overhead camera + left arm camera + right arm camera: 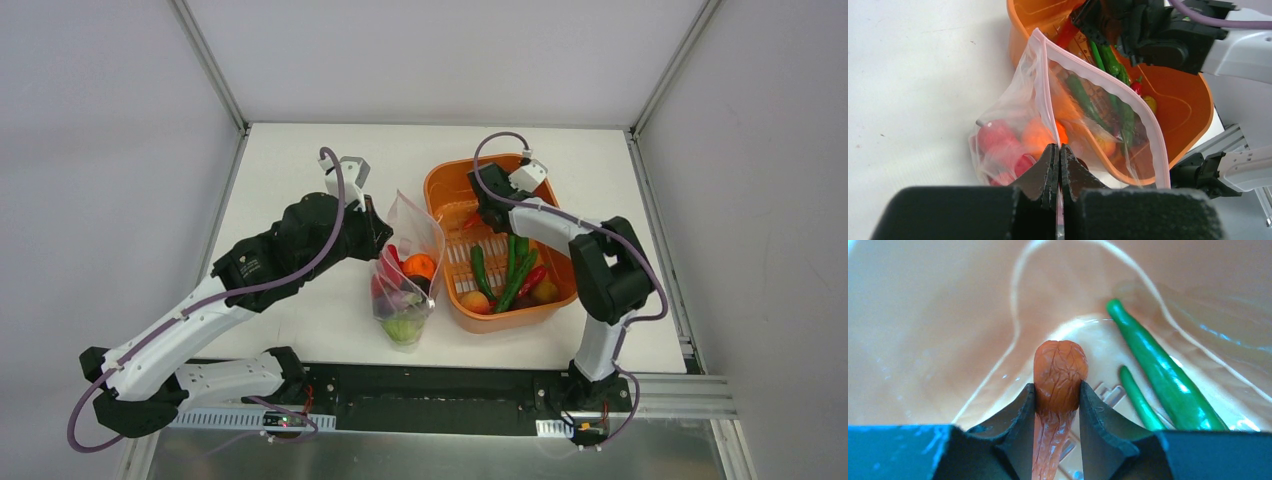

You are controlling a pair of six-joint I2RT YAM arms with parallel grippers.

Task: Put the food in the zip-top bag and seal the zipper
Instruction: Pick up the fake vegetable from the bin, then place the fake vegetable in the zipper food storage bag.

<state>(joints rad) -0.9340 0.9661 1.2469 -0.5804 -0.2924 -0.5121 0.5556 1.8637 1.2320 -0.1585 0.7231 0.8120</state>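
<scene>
Where right tool (1057, 388) pinches, wrinkled pepper (1060, 365) perhaps, end cropped

- Left arm (180, 335) and right arm (600, 270): white links, black joints.
- A purple cable (340, 195) loops along each.
- Left end effector (1058, 147): matte black, wedge-shaped fingers (1040, 175).

From above, my own arm (545, 222) hides where the right tool (1057, 396) meets the red pepper (1060, 370). Its lower end runs off frame. The food (997, 138) inside the bag (1020, 95) blurs behind crinkled plastic.
</scene>
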